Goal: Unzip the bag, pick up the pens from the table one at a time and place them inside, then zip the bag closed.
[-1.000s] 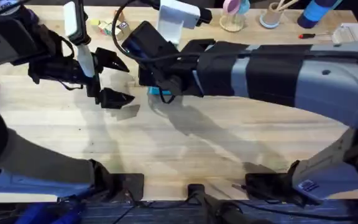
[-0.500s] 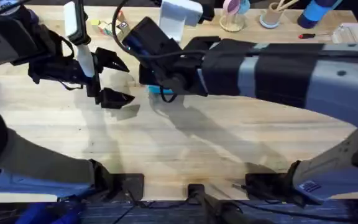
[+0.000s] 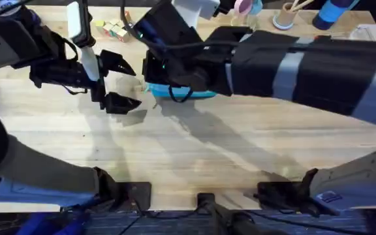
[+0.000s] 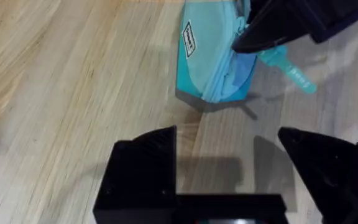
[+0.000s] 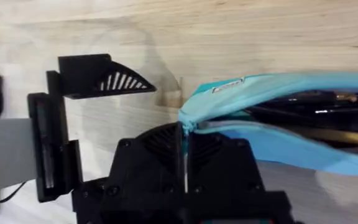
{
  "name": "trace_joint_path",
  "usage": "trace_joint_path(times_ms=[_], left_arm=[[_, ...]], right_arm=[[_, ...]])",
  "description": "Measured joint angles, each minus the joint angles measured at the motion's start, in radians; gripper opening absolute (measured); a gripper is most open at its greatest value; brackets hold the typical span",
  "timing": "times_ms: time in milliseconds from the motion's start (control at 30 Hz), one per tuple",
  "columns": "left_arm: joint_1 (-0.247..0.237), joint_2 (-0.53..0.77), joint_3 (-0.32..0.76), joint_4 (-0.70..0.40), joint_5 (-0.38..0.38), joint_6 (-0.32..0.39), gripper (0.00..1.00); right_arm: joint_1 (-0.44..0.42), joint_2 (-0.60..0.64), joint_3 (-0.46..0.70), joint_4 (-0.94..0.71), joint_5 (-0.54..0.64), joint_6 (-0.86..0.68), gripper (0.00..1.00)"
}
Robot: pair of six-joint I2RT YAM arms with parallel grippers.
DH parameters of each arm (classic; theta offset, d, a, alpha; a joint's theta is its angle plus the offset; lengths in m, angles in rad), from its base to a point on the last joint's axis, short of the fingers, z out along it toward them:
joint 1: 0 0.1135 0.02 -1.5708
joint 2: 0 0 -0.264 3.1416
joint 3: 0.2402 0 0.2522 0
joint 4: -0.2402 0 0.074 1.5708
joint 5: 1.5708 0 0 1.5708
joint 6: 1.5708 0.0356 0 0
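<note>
The bag (image 5: 278,118) lies on the table (image 3: 194,156), gaping open. The right gripper (image 5: 184,134) pinches its zip end, fingers closed, while the left gripper (image 4: 229,155) hovers just beside the bag, spread wide.

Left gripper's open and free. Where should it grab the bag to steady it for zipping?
Probably the bag's blunt near end, where the fabric bunches. Come straight forward with the left gripper, jaws either side of that end, staying clear of the right gripper at the zip.
</note>
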Motion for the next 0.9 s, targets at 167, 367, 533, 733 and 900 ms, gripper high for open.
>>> trace_joint_path(times_ms=[167,367,533,733,900], left_arm=[[0.0,0.0,0.0,0.0,0.0,0.0,0.993],[0.0,0.0,0.0,0.0,0.022,0.0,0.993],[0.0,0.0,0.0,0.0,0.063,0.0,0.993],[-0.001,0.0,0.0,0.0,0.091,0.0,0.993],[-0.026,0.0,0.0,-0.001,0.115,0.0,0.994]], right_arm=[[-0.021,-0.009,0.0,0.002,-0.057,0.0,0.032],[-0.022,-0.009,0.0,0.002,-0.084,0.0,0.032],[-0.022,-0.009,0.0,0.002,-0.087,0.0,0.032],[-0.022,-0.009,0.0,0.004,-0.089,0.0,0.032],[-0.024,-0.009,0.0,0.031,-0.089,0.0,0.032]])
